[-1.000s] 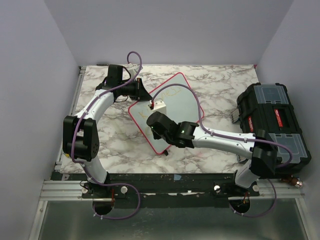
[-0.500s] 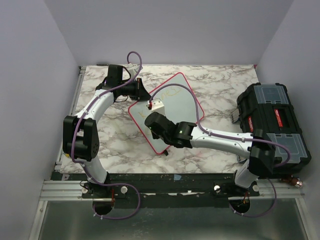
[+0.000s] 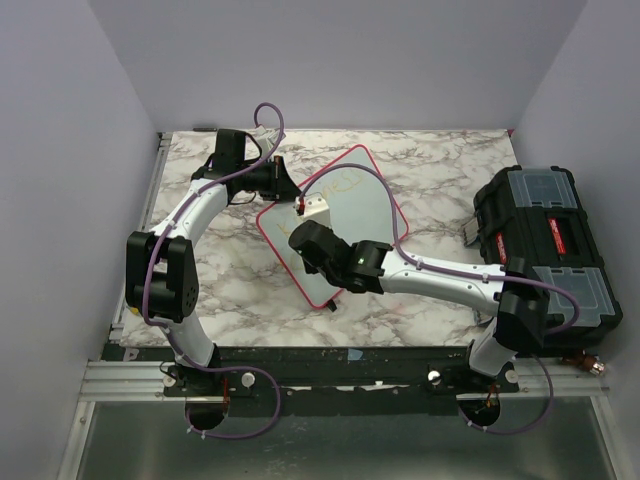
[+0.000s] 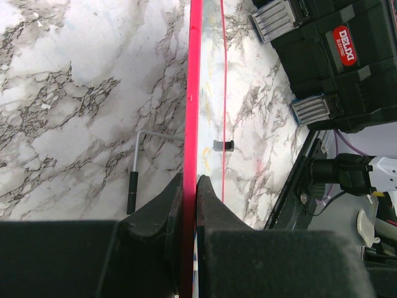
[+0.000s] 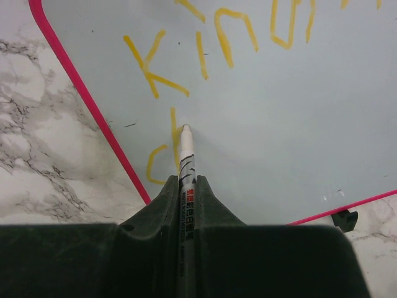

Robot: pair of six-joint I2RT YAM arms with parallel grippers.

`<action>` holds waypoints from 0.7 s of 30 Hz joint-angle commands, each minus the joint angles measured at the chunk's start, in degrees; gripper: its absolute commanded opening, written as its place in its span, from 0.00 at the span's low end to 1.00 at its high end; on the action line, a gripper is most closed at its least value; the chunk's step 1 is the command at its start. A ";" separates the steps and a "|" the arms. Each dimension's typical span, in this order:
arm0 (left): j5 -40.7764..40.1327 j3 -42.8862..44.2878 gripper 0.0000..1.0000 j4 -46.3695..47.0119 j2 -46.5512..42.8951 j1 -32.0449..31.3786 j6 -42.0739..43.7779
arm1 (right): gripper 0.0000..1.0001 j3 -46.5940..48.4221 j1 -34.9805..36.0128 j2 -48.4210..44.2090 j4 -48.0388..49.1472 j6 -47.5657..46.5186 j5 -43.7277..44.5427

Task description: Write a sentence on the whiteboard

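Now left claw [image 4: 190,180] clamps the edge of the pink-framed rectangular white whiteboard [image 5: 279,124] — right claw [image 5: 186,180] clamps a thin white marker [image 5: 187,155], tip touching the yellow handwritten sentence [image 5: 141,67].

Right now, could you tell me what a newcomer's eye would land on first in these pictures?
The pink-framed whiteboard in the centre, with its yellow sentence, stands out first. The right gripper holds a white marker, tip on the board below the first line, while the left gripper clamps the board's edge. A black toolbox sits at the far right.
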 commanded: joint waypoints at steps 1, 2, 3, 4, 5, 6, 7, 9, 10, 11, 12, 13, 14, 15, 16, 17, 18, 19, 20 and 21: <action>-4.52 -1.25 0.00 -2.36 -0.30 -1.03 5.63 | 0.01 0.31 -0.53 1.28 -0.55 0.68 2.30; -4.51 -1.23 0.00 -2.36 -0.33 -1.08 5.63 | 0.01 0.15 -0.55 1.16 -0.64 0.84 2.25; -4.57 -1.23 0.00 -2.37 -0.36 -1.08 5.63 | 0.01 -0.16 -0.54 1.00 -0.81 0.95 2.23; -4.55 -1.20 0.00 -2.36 -0.38 -1.08 5.65 | 0.01 -0.42 -0.50 0.79 -0.91 1.16 2.12; -4.51 -1.21 0.00 -2.36 -0.34 -1.08 5.63 | 0.01 -0.77 -0.51 0.61 -1.02 1.36 2.01; -4.52 -1.24 0.00 -2.36 -0.37 -1.07 5.63 | 0.01 -1.12 -0.50 0.34 -1.08 1.51 1.89; -4.53 -1.22 0.00 -2.36 -0.31 -1.08 5.63 | 0.01 -1.63 -0.55 0.08 -1.14 1.81 1.55; -4.51 -1.23 0.00 -2.36 -0.30 -1.08 5.62 | 0.01 -2.45 -0.54 -0.57 -1.18 2.19 0.93; -4.52 -1.18 0.00 -2.36 -0.38 -1.08 5.63 | 0.01 -2.88 -0.52 -0.81 -1.18 2.39 0.64; -4.51 -1.27 0.00 -2.36 -0.34 -1.08 5.63 | 0.01 -3.22 -0.53 -1.08 -1.18 2.64 0.37; -4.50 -1.23 0.00 -2.36 -0.36 -1.08 5.63 | 0.01 -3.57 -0.51 -1.28 -1.18 2.77 -0.01; -4.55 -1.25 0.00 -2.40 -0.38 -1.08 5.63 | 0.01 -3.80 -0.54 -1.49 -1.18 2.95 -0.32; -4.51 -1.19 0.00 -2.36 -0.26 -1.08 5.63 | 0.01 -4.03 -0.54 -1.61 -1.18 3.03 -0.74; -4.49 -1.21 0.00 -2.36 -0.21 -1.08 5.63 | 0.01 -4.29 -0.56 -1.75 -1.23 3.09 -1.08; -4.51 -1.20 0.00 -2.40 -0.26 -1.08 5.61 | 0.01 -4.59 -0.54 -1.90 -1.14 3.25 -1.66; -4.50 -1.22 0.00 -2.36 -0.24 -1.08 5.63 | 0.01 -4.84 -0.54 -2.13 -0.97 3.19 -2.15; -4.55 -1.25 0.00 -2.38 -0.21 -1.08 5.63 | 0.01 -5.15 -0.50 -2.33 -0.88 3.26 -2.73; -4.58 -1.27 0.00 -2.36 -0.27 -1.08 5.61 | 0.01 -5.59 -0.50 -2.51 -0.73 3.38 -3.22; -4.51 -1.25 0.00 -2.36 -0.23 -1.08 5.63 | 0.01 -5.99 -0.58 -2.83 -0.53 3.43 -3.74; -4.52 -1.21 0.00 -2.36 -0.26 -1.08 5.63 | 0.01 -6.33 -0.50 -2.97 -0.48 3.70 -4.07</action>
